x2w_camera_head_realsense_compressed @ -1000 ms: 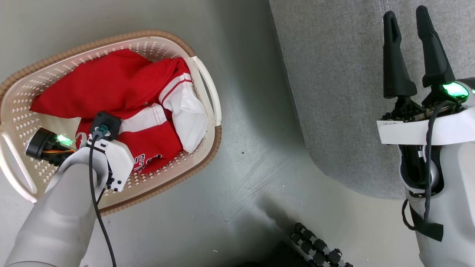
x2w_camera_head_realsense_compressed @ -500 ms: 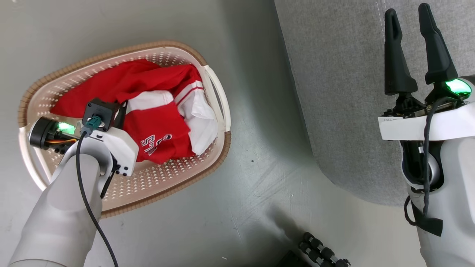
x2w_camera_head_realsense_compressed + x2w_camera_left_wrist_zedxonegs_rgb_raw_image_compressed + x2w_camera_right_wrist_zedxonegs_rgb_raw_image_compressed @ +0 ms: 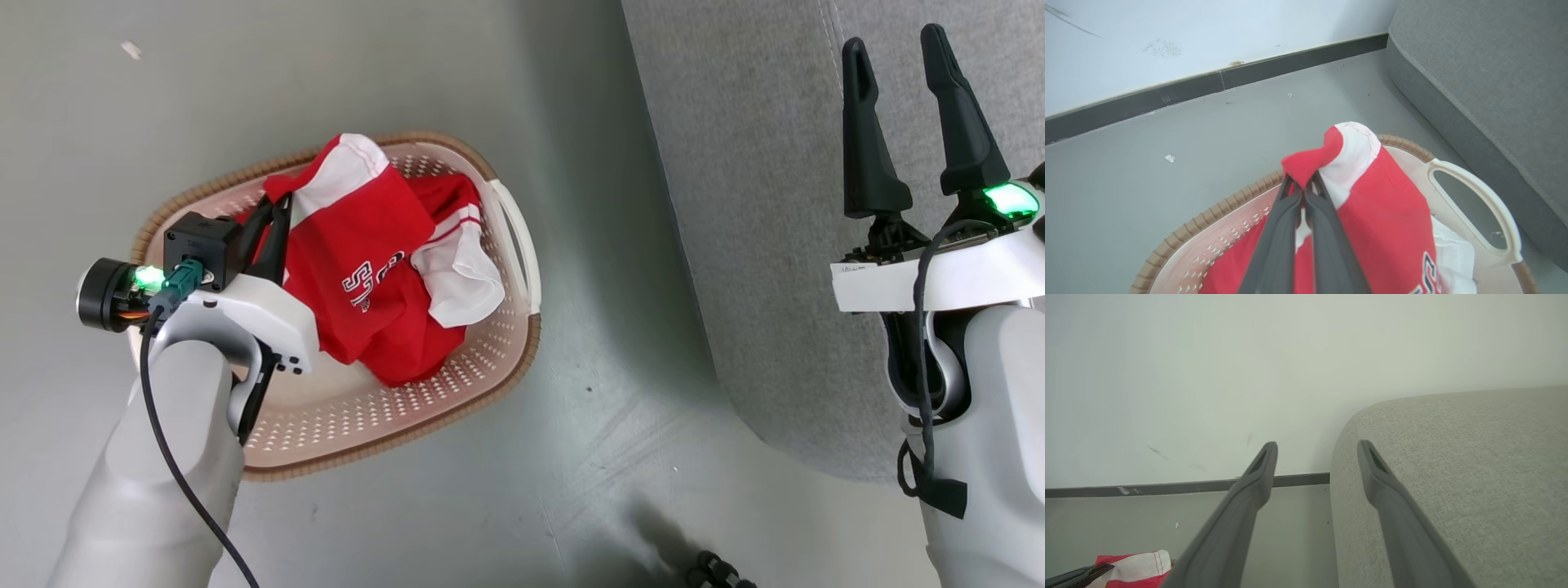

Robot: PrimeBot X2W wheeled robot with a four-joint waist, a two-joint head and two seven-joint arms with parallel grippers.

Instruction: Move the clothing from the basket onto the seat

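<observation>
Grey floor carries the basket at nine o'clock from the seat. Left gripper is clamped on the red jersey, which hangs into the basket; right gripper stands spread, empty, over the seat.

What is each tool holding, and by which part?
The left tool pinches a red garment by a bunched red-and-white fold at its top, over the basket. The right tool is open, holding nothing.
</observation>
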